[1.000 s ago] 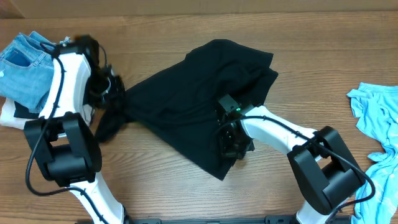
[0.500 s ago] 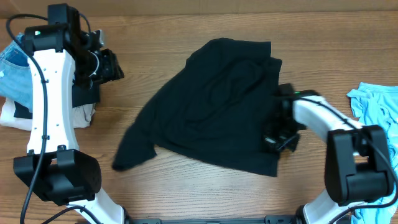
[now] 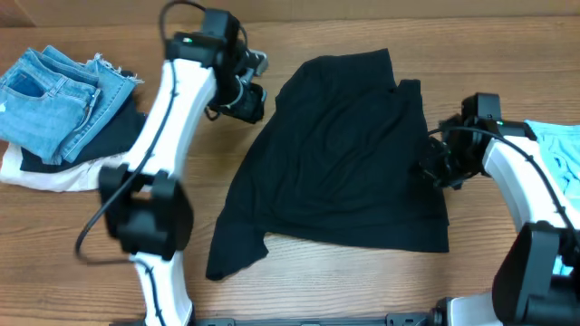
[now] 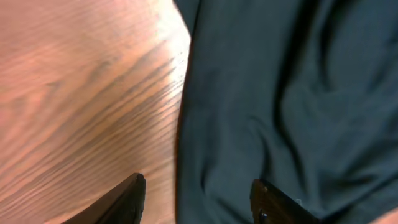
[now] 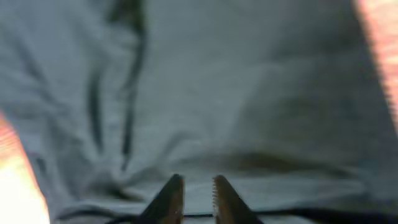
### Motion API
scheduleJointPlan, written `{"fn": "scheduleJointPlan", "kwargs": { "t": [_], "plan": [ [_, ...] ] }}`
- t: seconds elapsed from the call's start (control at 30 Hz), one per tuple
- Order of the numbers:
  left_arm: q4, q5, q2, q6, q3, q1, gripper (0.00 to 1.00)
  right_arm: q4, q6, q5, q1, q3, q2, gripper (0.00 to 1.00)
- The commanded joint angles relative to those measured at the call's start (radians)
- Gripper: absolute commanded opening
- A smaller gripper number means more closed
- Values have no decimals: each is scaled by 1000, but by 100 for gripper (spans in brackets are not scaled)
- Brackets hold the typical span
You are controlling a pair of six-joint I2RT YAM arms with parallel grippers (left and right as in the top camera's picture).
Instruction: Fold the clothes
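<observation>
A brown wooden table (image 3: 344,290) with a long, streaky grain fills the whole overhead frame; no wall, floor or window shows. At the upper left lies a pile with frayed blue denim (image 3: 50,95) on top and a cream-white garment (image 3: 36,172) beneath. A light blue garment (image 3: 566,149) lies at the right edge. In the left wrist view, light makes a pale sheen on the wood near the top centre.

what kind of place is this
Probably a robot lab bench set up for laundry folding: a left arm and right arm at a wooden table, a black T-shirt spread out, jeans piled aside.
</observation>
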Motion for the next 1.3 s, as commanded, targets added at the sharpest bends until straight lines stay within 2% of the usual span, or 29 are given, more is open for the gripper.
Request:
{"fn": "scheduleJointPlan", "kwargs": {
  "t": [0.0,0.13,0.2,0.27,0.3,0.33,0.4,0.43,0.47,0.5,0.63,0.7,0.8,0.9,0.93,1.07,1.17,1.27],
  "plan": [
    [24,51,134,22,6,-18,59,23,-29,-47,39,1,-2,39],
    [43,72,224,23,6,-48,59,56,-28,-44,92,-6,0,58],
    [61,64,243,26,6,-64,58,78,-21,-19,116,-10,12,61],
    [68,62,257,25,6,-68,36,86,16,13,128,-12,40,60],
    [67,60,265,24,6,-68,19,85,31,32,130,-12,56,58],
    [63,30,270,0,6,-68,4,86,50,50,129,-12,81,47],
    [53,-76,273,-95,6,-62,4,93,73,67,129,-13,128,37],
    [39,-148,269,-153,7,-56,4,95,114,103,129,-14,172,19],
    [26,-196,268,-189,7,-48,4,100,167,148,129,-21,202,7],
    [3,-233,267,-227,10,-35,4,116,225,200,129,-33,241,4],
    [-58,-293,267,-285,10,18,4,198,243,214,129,-65,316,4],
    [-98,-361,266,-340,10,56,4,193,322,289,127,-75,318,4],
    [-142,-424,262,-422,10,116,4,177,328,330,116,-75,318,4],
    [-149,-426,249,-435,11,167,4,170,328,344,111,-75,318,4],
    [-148,-425,241,-433,11,175,9,170,327,344,112,-75,318,4],
    [-160,-429,177,-367,35,177,45,167,326,344,112,-75,318,4],
    [-148,-397,102,-366,48,210,66,145,316,381,111,-75,318,6],
    [-132,-227,73,-260,48,240,72,124,317,434,89,-75,317,14]
  ]
}}
